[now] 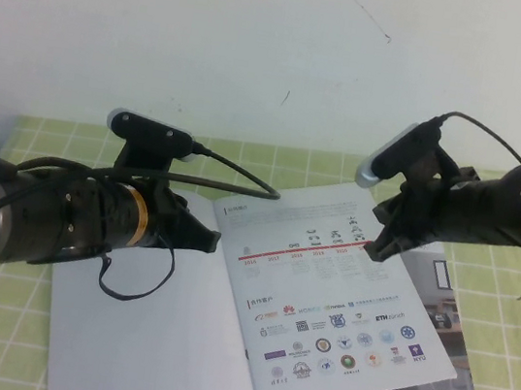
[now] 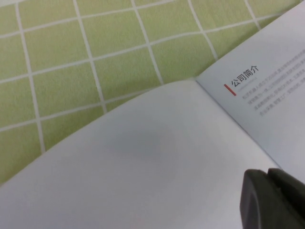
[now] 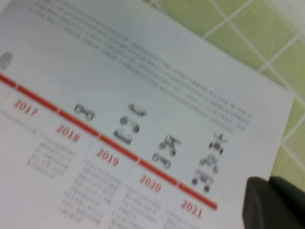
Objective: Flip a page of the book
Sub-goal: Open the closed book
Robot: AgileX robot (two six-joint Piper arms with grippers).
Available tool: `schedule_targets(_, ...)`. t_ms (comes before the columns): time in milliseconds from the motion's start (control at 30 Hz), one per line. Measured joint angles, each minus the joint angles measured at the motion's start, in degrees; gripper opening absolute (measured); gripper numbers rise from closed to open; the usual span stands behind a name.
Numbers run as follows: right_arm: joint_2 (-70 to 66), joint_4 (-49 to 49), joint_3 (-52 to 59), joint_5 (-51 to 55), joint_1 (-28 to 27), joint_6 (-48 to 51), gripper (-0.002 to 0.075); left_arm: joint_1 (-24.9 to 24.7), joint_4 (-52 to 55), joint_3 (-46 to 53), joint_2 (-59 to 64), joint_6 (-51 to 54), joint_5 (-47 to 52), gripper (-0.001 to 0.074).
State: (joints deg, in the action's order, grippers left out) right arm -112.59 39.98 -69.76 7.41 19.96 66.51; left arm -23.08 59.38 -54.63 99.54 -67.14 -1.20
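Book [image 1: 323,302] open; left gripper [image 1: 210,239], right gripper [image 1: 377,249] shut above it

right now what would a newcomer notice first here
The open book lies mid-table on the green checked cloth, its red timeline and logo rows facing up and the turned page lying white on the left. Two black arms hang over it: the left gripper above the spine, the right gripper, shut, over the timeline's far end. A second booklet peeks out from under the right side.
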Motion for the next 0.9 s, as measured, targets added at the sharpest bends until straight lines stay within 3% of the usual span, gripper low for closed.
schedule_targets(200,-8.15,0.0,-9.62,3.74,0.0,0.22,-0.0003,0.0,0.95,0.0,0.13,0.0,0.0,-0.0004)
schedule_targets(600,-12.18,-0.45,-11.24,10.35,-1.01,-5.49,-0.0003,0.0,2.13,0.0,0.13,0.24,1.96,-0.0004)
schedule_targets(900,-10.63,-17.5,-11.95,17.95,-1.05,-24.5,-0.0003,0.0,2.21,0.0,0.13,0.24,1.2,-0.0004)
